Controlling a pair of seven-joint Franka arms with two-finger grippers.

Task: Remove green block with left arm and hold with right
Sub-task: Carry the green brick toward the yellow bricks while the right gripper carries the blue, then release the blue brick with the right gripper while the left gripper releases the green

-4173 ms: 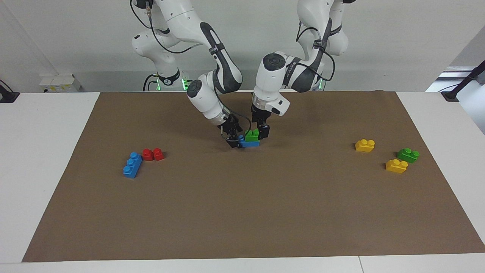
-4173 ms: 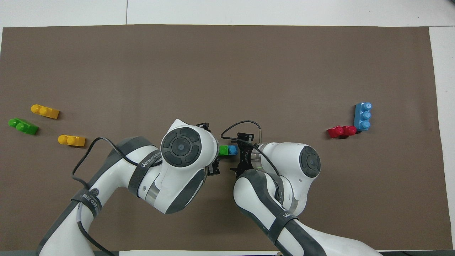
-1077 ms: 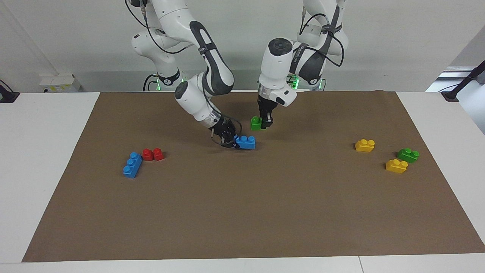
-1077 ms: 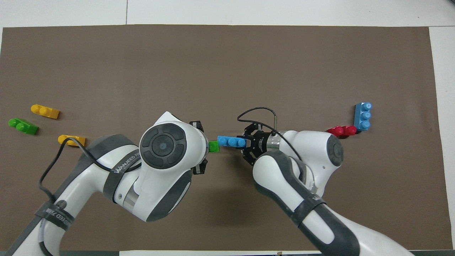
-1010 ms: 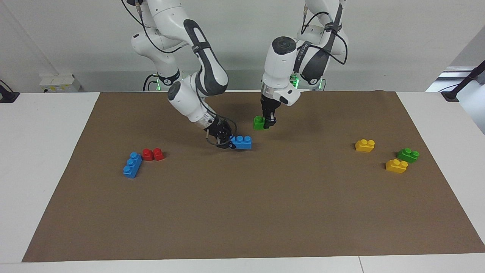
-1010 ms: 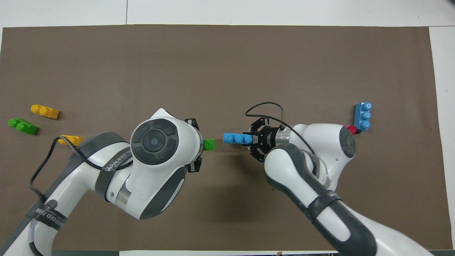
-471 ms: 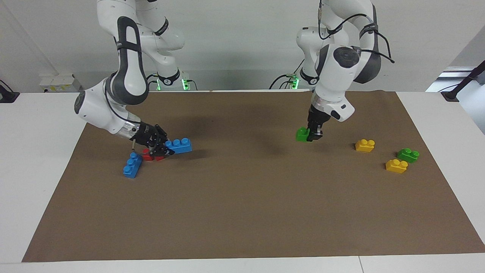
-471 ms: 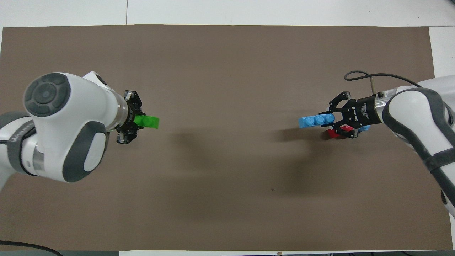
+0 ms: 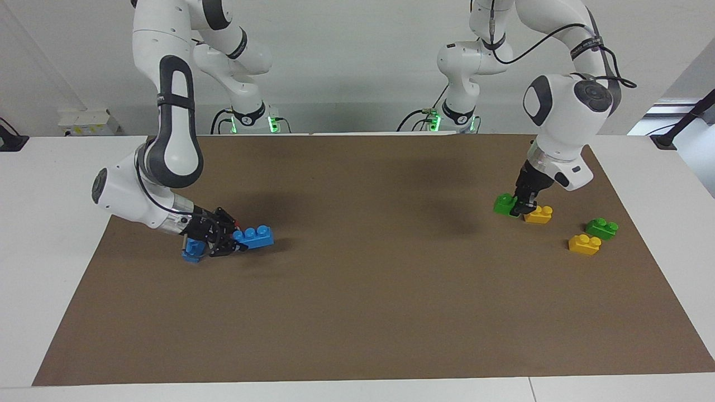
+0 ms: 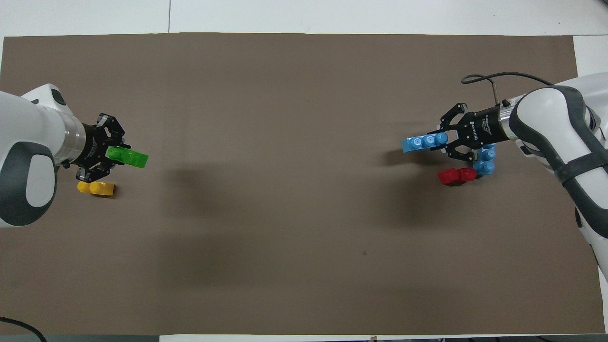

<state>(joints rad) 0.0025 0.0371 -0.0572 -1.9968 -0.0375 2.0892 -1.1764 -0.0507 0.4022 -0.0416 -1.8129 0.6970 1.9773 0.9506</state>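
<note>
The left gripper [image 9: 524, 207] is clamped on the small bright green plastic brick [image 9: 505, 204], carried high over the brown mat [image 9: 357, 312] at the left arm's end, above a yellow two-stud brick [image 9: 539, 214]. If it goes lower, it may knock that one. The right gripper [image 9: 228, 241], closed on a blue three-stud brick [image 9: 254, 236], hides a second blue brick [image 9: 192, 249] and a red brick [image 10: 456, 175] only in part.
</note>
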